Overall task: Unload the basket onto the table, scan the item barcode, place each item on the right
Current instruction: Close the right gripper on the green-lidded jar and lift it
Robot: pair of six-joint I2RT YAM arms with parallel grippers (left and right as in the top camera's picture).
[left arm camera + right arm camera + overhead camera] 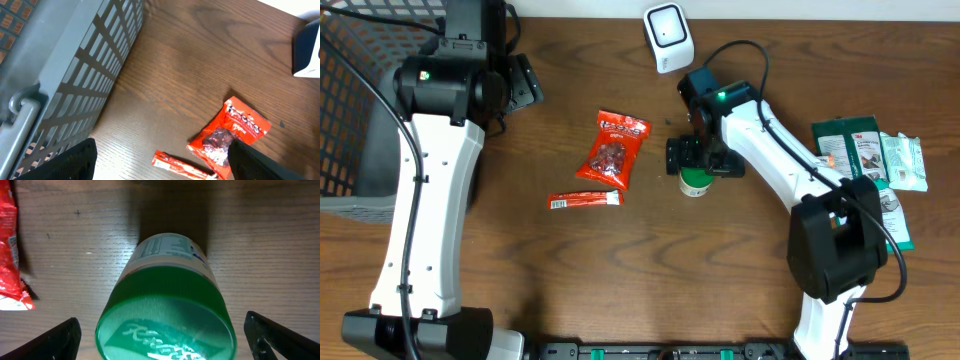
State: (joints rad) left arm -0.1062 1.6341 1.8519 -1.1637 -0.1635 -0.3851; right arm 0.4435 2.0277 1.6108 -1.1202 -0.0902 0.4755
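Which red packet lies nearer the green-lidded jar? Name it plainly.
The larger red snack bag with white lettering. The thin red stick packet lies farther left, below the bag.

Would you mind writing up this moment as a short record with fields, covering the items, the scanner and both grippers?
scanner: white scanner, at the far edge of the table
item under gripper: green-lidded jar, lid up
right gripper: open, fingers either side of the jar, not closed on it
left gripper: open, empty, beside the wire basket
other items: red snack bag, red stick packet, packets on the right arm's side
scan: not yet done
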